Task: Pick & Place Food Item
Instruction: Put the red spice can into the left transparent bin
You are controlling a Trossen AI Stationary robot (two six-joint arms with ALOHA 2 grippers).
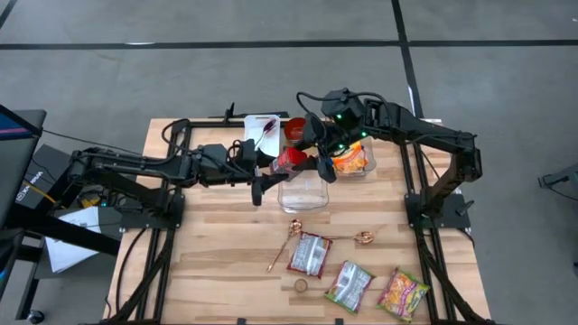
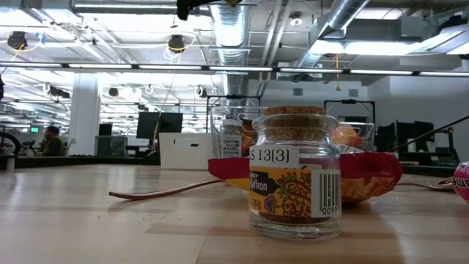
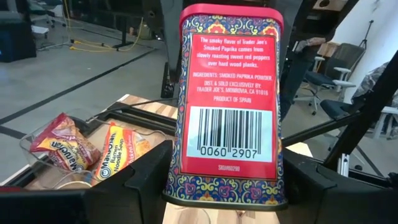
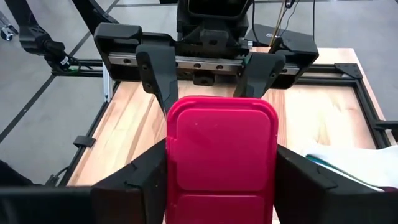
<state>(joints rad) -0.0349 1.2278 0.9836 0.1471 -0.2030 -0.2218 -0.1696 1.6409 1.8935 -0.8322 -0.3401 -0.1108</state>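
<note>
Paprika tin (image 1: 291,161) up in the air mid-table, above the clear tub (image 1: 303,192); pinched between both grippers at once.
Left gripper (image 3: 224,180): jaws part-open, closed on the tin's two narrow sides; barcode face filling the left wrist view, tin upright between the dark fingers (image 3: 140,177).
Right gripper (image 4: 221,180): meets the tin from the opposite side; fingers (image 4: 134,177) flank the red lid end in its wrist view, jaws narrowed onto it, contact looks made but cannot tell how firm.
Tin: flat rectangular metal box, rounded corners, glossy red with patterned blue-gold border, white label text, plain red lid.
Second clear tub (image 1: 354,161) just beside the right gripper, holding noodle packs (image 3: 65,149), crinkly foil.
White tray (image 1: 262,129) at the far table edge, near the left gripper.
Near edge of the wood-slat table (image 1: 217,262): three flat snack packets (image 1: 310,255), two metal spoons (image 1: 287,242).
Low view: squat glass jar (image 2: 294,183) with cork lid, saffron label, standing well apart from the grippers.
</note>
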